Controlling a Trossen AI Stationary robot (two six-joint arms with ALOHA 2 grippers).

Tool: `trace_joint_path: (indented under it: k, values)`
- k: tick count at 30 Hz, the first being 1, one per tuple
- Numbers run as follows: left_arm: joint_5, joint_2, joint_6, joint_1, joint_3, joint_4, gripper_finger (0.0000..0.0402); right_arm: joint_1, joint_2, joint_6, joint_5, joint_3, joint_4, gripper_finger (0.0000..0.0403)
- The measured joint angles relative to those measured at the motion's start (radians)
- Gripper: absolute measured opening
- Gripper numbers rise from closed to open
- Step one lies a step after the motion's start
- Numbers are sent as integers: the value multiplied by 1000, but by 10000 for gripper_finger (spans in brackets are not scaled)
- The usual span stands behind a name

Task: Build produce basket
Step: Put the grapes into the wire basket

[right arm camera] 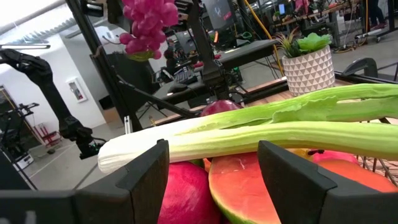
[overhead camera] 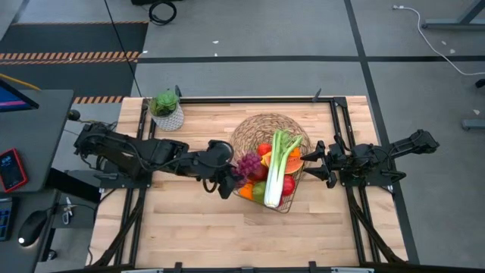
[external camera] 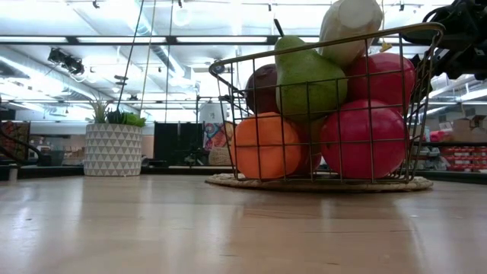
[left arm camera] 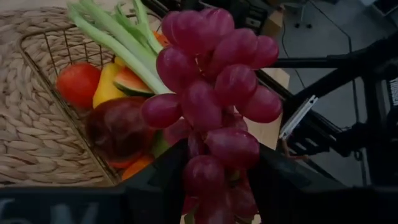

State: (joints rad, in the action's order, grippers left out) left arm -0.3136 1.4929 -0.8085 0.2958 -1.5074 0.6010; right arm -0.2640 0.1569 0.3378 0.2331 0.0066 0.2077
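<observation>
The wire basket point(overhead camera: 276, 210) stands on a round woven mat point(overhead camera: 254, 129) at the table's middle. It holds a celery stalk point(overhead camera: 279, 163), red apples point(external camera: 361, 141), an orange point(external camera: 266, 144), a green pear point(external camera: 308, 76) and a watermelon slice point(right arm camera: 249, 186). My left gripper point(overhead camera: 232, 180) hangs by the basket's left rim, shut on a bunch of purple grapes point(left arm camera: 211, 93). My right gripper point(overhead camera: 312, 161) waits level at the basket's right rim. Its fingers stand a little apart with nothing between them, the celery point(right arm camera: 261, 124) just ahead. My left gripper pinches the lower grapes of the bunch point(left arm camera: 205, 177) between its two fingers. The stem is hidden by the fruit. The fingers come from the table's left, slanting down toward the basket. The bunch point(right arm camera: 146, 18) is lifted clear of the table, at the basket's left rim.
A leafy plant in a white patterned pot point(overhead camera: 167, 110) stands at the table's far left corner. Bare wooden table point(overhead camera: 182, 227) lies near and left of the basket. Dark rails point(overhead camera: 341, 114) run along the table's edges.
</observation>
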Motion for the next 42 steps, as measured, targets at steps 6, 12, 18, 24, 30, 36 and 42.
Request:
trace_joint_path:
  k: [6,12,18,24,30,36,42]
  values:
    - [3,0,-9,-21,0,-10,158,0,0,0,0,0,0,250]
    - [-45,62,55,-34,22,-29,158,0,0,0,0,0,0,250]
    - [-50,157,151,-65,23,-42,158,0,0,0,0,0,8,250]
    - [-56,193,298,-124,23,-58,158,0,1,0,0,0,8,250]
    - [9,192,289,-209,22,-77,158,0,1,0,0,0,8,250]
    - [133,192,289,-306,22,-78,158,0,1,0,0,0,8,250]
    - [257,197,292,-393,22,-109,158,0,1,0,0,0,8,250]
